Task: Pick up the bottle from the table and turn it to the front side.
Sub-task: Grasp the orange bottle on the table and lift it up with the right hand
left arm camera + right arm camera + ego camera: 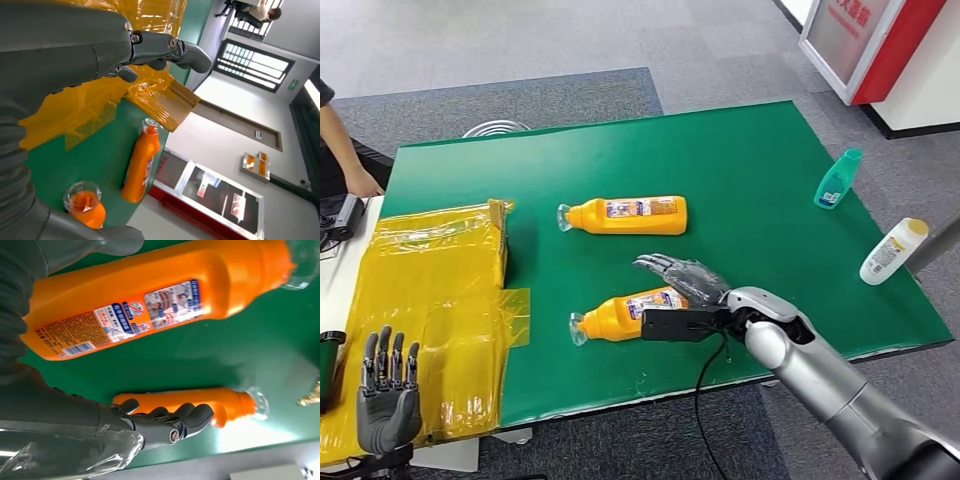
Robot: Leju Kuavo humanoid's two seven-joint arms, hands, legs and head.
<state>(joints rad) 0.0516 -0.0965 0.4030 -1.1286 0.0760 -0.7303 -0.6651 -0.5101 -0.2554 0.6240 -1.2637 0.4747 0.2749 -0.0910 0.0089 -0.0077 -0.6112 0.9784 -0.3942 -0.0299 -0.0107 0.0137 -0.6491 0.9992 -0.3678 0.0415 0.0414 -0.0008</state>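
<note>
- Green desk (743, 180): two orange bottles lying flat.
- Your right hand (682, 280): fingers spread past near bottle (637, 312), w/o grip.
- Left hand (388, 395): open, empty.

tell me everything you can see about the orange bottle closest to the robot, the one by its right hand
The near orange bottle lies on its side on the green table, its clear cap pointing toward the robot's left and its base under the right hand. It looks like glossy plastic, with a printed label bearing blue and red marks and a barcode facing up. The hand's fingers stretch out straight past its far side; whether they touch it cannot be told. It lies apart from the far orange bottle.
</note>
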